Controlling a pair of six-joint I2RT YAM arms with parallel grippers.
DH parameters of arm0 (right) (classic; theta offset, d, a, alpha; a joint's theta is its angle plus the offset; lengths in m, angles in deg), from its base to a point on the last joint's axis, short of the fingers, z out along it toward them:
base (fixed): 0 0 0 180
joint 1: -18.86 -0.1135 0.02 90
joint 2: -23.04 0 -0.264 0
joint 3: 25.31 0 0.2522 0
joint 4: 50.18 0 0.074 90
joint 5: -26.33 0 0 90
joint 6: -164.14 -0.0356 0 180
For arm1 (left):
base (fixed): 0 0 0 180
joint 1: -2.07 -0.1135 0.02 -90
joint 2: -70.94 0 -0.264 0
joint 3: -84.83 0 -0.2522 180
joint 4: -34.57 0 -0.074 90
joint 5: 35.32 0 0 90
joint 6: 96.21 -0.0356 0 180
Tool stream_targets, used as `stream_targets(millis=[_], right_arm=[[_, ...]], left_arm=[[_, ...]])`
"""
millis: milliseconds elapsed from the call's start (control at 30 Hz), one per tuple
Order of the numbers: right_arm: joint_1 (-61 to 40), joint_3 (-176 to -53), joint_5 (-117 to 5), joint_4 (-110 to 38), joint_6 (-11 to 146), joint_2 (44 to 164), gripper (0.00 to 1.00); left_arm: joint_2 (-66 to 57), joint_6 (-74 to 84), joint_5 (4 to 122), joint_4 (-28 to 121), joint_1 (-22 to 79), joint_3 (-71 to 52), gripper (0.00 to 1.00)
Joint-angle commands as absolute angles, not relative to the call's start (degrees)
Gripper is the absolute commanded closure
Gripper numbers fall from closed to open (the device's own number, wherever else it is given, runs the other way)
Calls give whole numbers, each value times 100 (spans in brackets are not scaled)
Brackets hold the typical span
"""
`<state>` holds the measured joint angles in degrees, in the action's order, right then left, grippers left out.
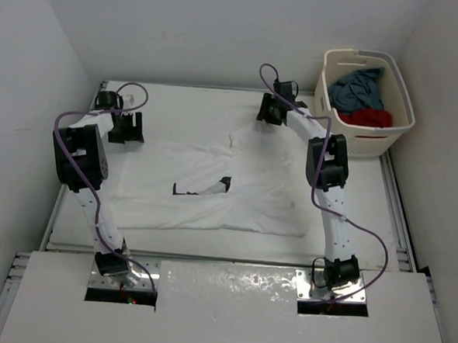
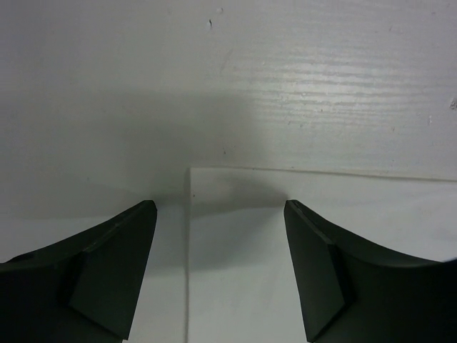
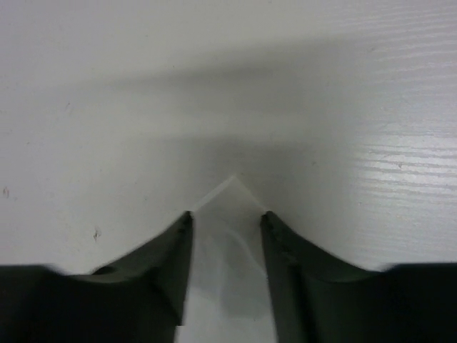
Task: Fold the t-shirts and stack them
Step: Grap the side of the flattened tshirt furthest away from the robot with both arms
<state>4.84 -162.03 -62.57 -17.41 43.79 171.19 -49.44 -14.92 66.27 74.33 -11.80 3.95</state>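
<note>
White t-shirt [image 1: 211, 209] lies spread flat mid-table, black marking face up. The blue-grey shirt [image 1: 357, 87] and red shirt [image 1: 370, 117] sit in the basket [image 1: 328, 69] at 1 o'clock, not yet handled.

Left gripper [image 1: 126, 129] is down at the white shirt's 10 o'clock corner. Its jaws are apart and straddle the cloth's side edge, grasping nothing. Right gripper [image 1: 269, 112] is at the shirt's 1 o'clock corner with its jaws narrowed around the corner tip [image 3: 230, 187]. They don't pinch it.

Watch these:
- Right side has only the very tip of the corner between the jaws. With so shallow a bite, it likely slips out on the lift.
- On the left, the outer finger [image 2: 114, 275] sits over bare table [image 2: 93, 143], outside the hem. On closing it may shove the edge into a buckle or catch only one layer.
- If one side holds and the other misses, the pull drags the shirt askew and the fold line goes crooked.
- Both grippers are low, so fingertips may scrape the tabletop.
</note>
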Motion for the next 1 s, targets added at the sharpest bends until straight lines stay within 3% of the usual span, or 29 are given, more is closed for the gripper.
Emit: stream_targets(millis=[0,133,233,267,400,533,667,800,967], right_arm=[[445,-16184,-6796,-1498,4416,17289,48],[340,-16203,-7122,-1602,4662,17254,45],[339,-16405,-6957,-1480,4619,17481,60],[339,-16335,-6913,-1445,4549,17517,71],[339,-16045,-6876,-1585,4452,17456,100],[444,-15957,-6833,-1620,4540,17097,100],[480,-15090,-6482,-2092,4768,15678,100],[489,-12721,-6139,-2972,4698,13965,100],[498,-10870,-6042,-3474,4566,12343,100]], left_arm=[[-5237,-1351,6435,7198,-1094,332,30],[-5290,-1412,6504,7250,-1094,306,42],[-5203,-1491,6584,7382,-1094,218,75],[-5159,-1491,6593,7304,-1094,113,98],[-5000,-1544,6917,7180,-1085,103,100],[-4790,-1938,6980,7408,-1094,428,100],[-4263,-2738,7102,7575,-1094,438,100],[-3718,-3738,7050,7882,-1094,183,100],[-3164,-4679,7050,8436,-1076,-248,100]])
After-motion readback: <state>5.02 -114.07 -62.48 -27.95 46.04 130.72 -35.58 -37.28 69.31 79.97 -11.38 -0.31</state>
